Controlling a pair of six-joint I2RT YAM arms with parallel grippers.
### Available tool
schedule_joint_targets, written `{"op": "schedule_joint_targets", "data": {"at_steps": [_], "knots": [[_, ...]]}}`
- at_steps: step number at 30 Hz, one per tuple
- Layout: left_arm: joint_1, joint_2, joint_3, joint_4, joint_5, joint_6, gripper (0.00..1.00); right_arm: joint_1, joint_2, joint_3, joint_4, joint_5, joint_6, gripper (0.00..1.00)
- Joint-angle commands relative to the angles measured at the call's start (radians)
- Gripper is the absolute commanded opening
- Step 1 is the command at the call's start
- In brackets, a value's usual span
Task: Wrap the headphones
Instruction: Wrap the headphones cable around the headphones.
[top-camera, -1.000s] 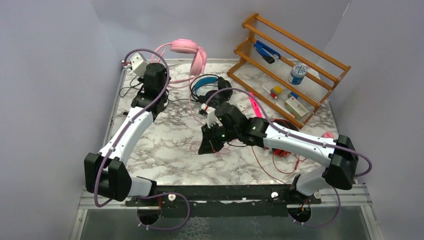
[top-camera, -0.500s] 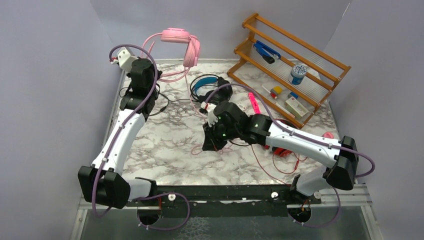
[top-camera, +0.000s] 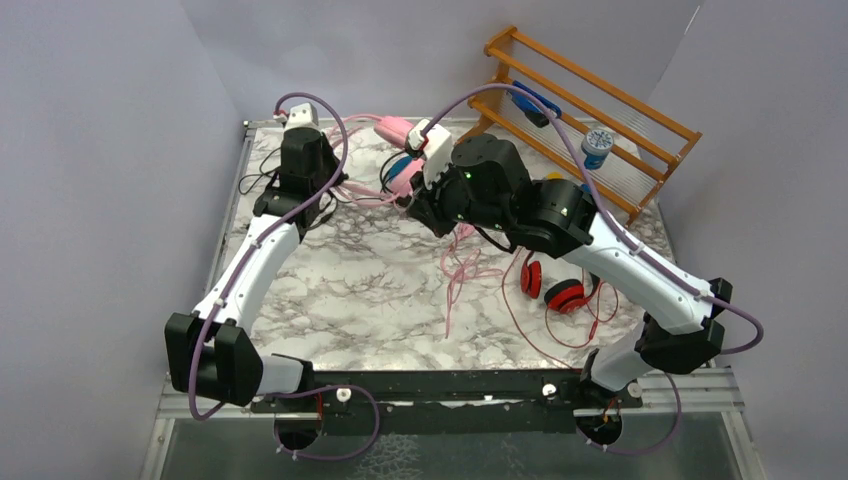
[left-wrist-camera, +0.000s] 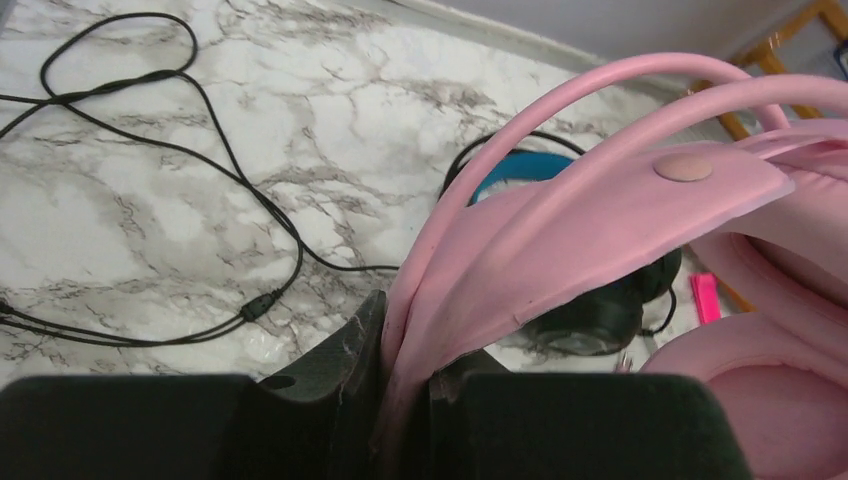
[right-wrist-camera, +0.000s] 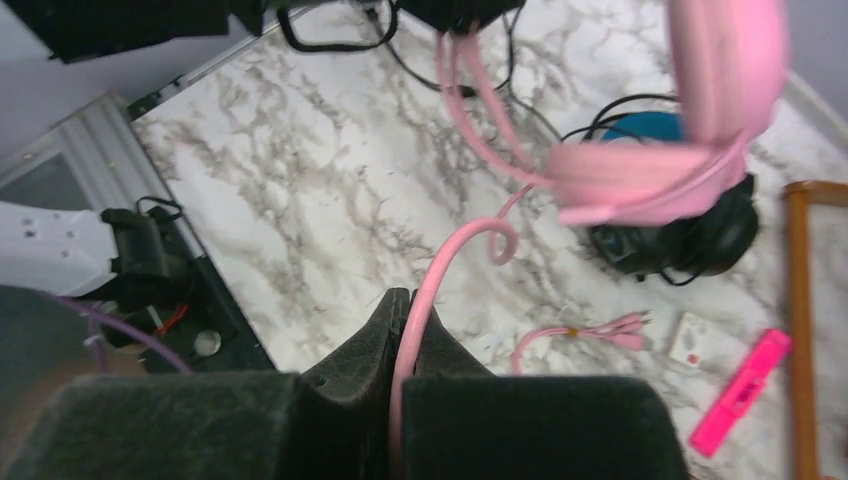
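Note:
My left gripper (top-camera: 348, 186) is shut on the band of the pink headphones (top-camera: 396, 129) at the back of the table; in the left wrist view the band (left-wrist-camera: 560, 220) runs up from between the fingers. My right gripper (top-camera: 416, 204) is shut on their pink cable (right-wrist-camera: 440, 270), raised close to the headset (right-wrist-camera: 690, 150). The rest of the cable (top-camera: 455, 272) hangs to the marble. The black headphones with the blue band (left-wrist-camera: 590, 310) lie under the pink ones. The red headphones (top-camera: 552, 285) lie at the right with a red cable (top-camera: 560, 335).
A wooden rack (top-camera: 640, 110) with small items and a blue-and-white tin (top-camera: 597, 147) stands at the back right. A black cable (left-wrist-camera: 200, 200) loops over the marble at the back left. A pink marker (right-wrist-camera: 745, 390) lies by the rack.
The left gripper has brought the pink headphones down and to the right. The right arm has risen and moved to the back with the pink cable, uncovering the red headphones.

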Motion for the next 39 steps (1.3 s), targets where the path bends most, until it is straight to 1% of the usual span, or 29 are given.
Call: {"op": "schedule_joint_targets", "data": {"at_steps": [1, 3, 6, 9, 12, 15, 17, 21, 24, 27, 30, 32, 35, 37, 39], "knots": [[-0.036, -0.063, -0.016, -0.028, 0.182, 0.127, 0.0, 0.006, 0.071, 0.13, -0.07, 0.166, -0.16, 0.0], [-0.043, -0.073, -0.014, -0.074, 0.251, 0.174, 0.0, 0.005, 0.112, 0.205, -0.085, 0.222, -0.191, 0.01], [-0.049, -0.128, -0.053, -0.085, 0.326, 0.224, 0.0, 0.004, 0.178, 0.313, -0.113, 0.282, -0.235, 0.01], [-0.06, -0.17, -0.075, -0.1, 0.412, 0.247, 0.0, -0.008, 0.203, 0.345, -0.088, 0.308, -0.28, 0.01], [-0.067, -0.201, -0.096, -0.135, 0.421, 0.261, 0.0, -0.049, 0.194, 0.349, -0.076, 0.282, -0.301, 0.01], [-0.068, -0.226, -0.114, -0.163, 0.454, 0.29, 0.0, -0.127, 0.158, 0.309, -0.033, 0.184, -0.3, 0.01], [-0.07, -0.239, -0.125, -0.173, 0.483, 0.298, 0.0, -0.179, 0.133, 0.268, -0.004, 0.087, -0.31, 0.01], [-0.072, -0.255, -0.128, -0.192, 0.553, 0.304, 0.0, -0.235, 0.115, 0.201, 0.045, -0.005, -0.331, 0.01], [-0.072, -0.273, -0.121, -0.194, 0.592, 0.285, 0.0, -0.291, 0.122, 0.175, 0.04, -0.009, -0.317, 0.01], [-0.072, -0.283, -0.115, -0.196, 0.64, 0.272, 0.0, -0.379, 0.098, 0.111, 0.089, -0.122, -0.28, 0.01], [-0.072, -0.284, -0.098, -0.202, 0.651, 0.239, 0.0, -0.391, 0.091, 0.052, 0.116, -0.169, -0.268, 0.01], [-0.072, -0.278, -0.075, -0.206, 0.684, 0.218, 0.0, -0.403, 0.088, 0.017, 0.133, -0.179, -0.254, 0.01], [-0.072, -0.273, -0.05, -0.205, 0.714, 0.178, 0.0, -0.455, 0.071, -0.048, 0.177, -0.211, -0.221, 0.01], [-0.072, -0.273, -0.04, -0.207, 0.714, 0.159, 0.0, -0.489, 0.063, -0.076, 0.198, -0.242, -0.188, 0.01], [-0.072, -0.275, -0.034, -0.211, 0.675, 0.141, 0.0, -0.517, 0.064, -0.072, 0.19, -0.245, -0.147, 0.01]]}}
